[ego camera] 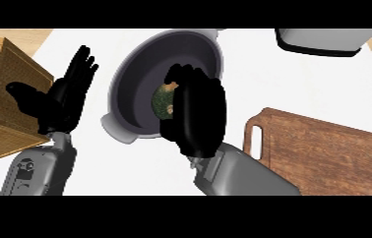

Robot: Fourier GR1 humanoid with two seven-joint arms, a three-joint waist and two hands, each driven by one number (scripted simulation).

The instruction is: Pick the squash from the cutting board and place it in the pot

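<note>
My right hand (195,111) hangs over the grey pot (134,70), fingers curled round the dark green squash (164,100), of which only a sliver shows at the hand's left side. The squash is over the pot's inside; whether it touches the bottom is hidden. At the lower right lies the brown wooden cutting board (320,148) with nothing on it. My left hand (62,97) rests open at the left, fingers straight and pointing up, apart from the pot.
A wooden box (18,84) stands at the left edge behind my left hand. A white and dark appliance (320,40) sits at the top right corner. White counter (254,74) lies between the pot and the board.
</note>
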